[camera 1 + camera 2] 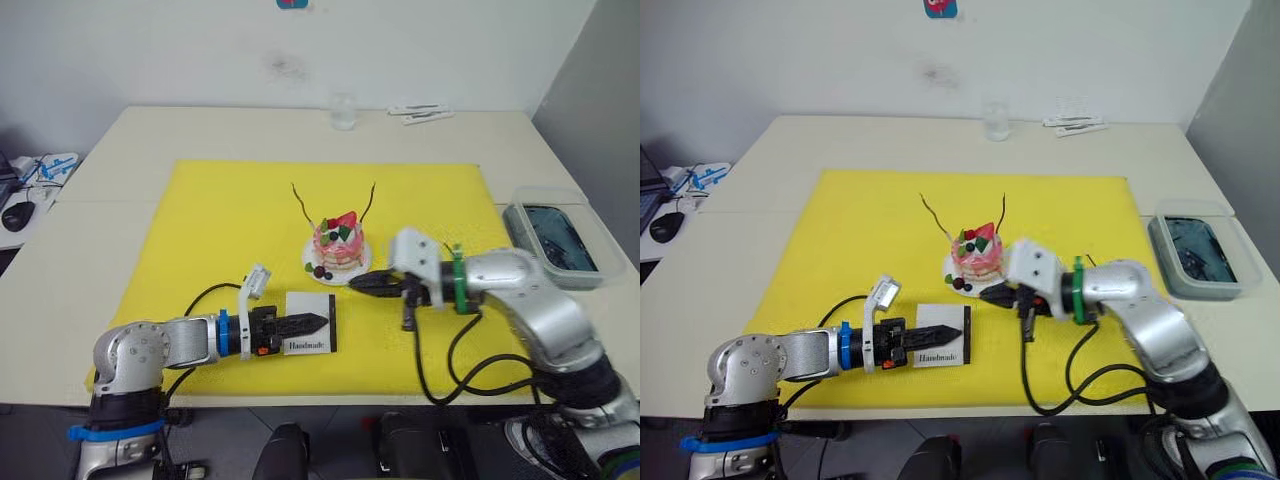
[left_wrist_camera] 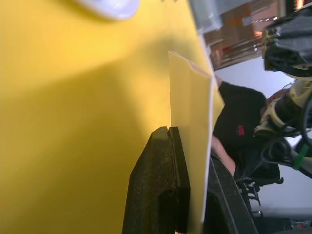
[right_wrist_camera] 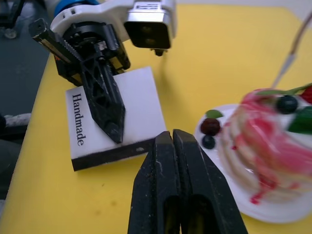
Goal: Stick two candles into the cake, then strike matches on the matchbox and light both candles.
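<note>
Head views show both candles standing in the cake on the yellow mat. Left wrist view shows the left gripper clamped on the matchbox; right wrist view shows the right gripper pressed shut beside the plate.

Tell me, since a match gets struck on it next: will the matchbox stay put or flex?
The matchbox looks flat and thin, so probably light and apt to slide on the yellow mat if loose. The left gripper is shut on it, which should steady it. In the left wrist view its wall looks thin, so hard pressing might flex it.
</note>
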{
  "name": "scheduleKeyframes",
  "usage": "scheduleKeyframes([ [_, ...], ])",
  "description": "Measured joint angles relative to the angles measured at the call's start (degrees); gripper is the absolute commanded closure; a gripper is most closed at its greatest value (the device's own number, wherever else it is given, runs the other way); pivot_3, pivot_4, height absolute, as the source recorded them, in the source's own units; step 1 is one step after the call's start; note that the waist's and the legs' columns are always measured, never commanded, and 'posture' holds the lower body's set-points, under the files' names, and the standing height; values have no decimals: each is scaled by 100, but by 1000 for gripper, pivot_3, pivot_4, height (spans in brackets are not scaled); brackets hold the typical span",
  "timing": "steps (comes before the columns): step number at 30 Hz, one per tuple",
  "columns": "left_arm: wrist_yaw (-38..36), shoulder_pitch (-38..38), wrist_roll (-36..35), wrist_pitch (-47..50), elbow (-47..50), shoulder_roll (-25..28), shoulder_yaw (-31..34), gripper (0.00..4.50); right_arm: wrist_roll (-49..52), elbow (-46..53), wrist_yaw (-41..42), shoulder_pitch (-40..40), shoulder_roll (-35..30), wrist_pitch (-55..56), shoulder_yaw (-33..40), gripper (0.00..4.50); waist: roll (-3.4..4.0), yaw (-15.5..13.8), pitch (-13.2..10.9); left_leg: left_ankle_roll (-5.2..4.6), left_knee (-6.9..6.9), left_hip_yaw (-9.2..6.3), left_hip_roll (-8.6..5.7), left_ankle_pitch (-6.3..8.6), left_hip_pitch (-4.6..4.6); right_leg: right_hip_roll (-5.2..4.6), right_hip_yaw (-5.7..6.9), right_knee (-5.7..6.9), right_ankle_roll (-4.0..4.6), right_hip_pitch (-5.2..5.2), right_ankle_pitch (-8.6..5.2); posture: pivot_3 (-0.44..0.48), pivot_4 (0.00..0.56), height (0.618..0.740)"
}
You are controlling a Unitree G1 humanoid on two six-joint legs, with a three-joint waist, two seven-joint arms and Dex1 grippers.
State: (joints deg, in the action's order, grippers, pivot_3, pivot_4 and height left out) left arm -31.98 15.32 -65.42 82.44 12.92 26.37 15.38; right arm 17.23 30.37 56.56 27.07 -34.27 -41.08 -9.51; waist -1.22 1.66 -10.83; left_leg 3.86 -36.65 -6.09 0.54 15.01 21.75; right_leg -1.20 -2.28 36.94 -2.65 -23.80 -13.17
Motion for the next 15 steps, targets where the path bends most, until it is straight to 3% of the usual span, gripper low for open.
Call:
scheduleKeyframes([
  [5, 157, -57, -505, -235, 391, 29, 399, 4461, 544, 716, -410, -831, -271, -445, 1133, 4500, 0, 0, 0, 0, 0, 7, 0, 0, 23, 0, -6, 3, 0, -25, 1, 0, 150, 740],
  [10, 267, -260, -1118, -393, 860, 440, 642, 4461, 679, 1051, -771, -2160, -572, -518, 2334, 4500, -1, 1, 0, -1, -1, 16, 1, 0, 20, 1, -12, 3, 0, -25, 0, 0, 150, 740],
  [13, 393, -389, -1346, -496, 901, 537, 659, 4500, 655, 1052, -925, -2730, -546, -314, 2688, 3928, -1, 1, -1, -2, -4, 21, 1, 0, 19, 2, -14, 4, 9, -25, -5, 0, 150, 740],
  [15, 449, -426, -1538, -559, 906, 649, 647, 4500, 670, 1059, -1012, -3012, -451, -130, 2849, 3217, -3, 12, -2, -2, -7, 22, 6, 0, 17, 6, -15, 5, 22, -25, -12, 0, 150, 740],
])
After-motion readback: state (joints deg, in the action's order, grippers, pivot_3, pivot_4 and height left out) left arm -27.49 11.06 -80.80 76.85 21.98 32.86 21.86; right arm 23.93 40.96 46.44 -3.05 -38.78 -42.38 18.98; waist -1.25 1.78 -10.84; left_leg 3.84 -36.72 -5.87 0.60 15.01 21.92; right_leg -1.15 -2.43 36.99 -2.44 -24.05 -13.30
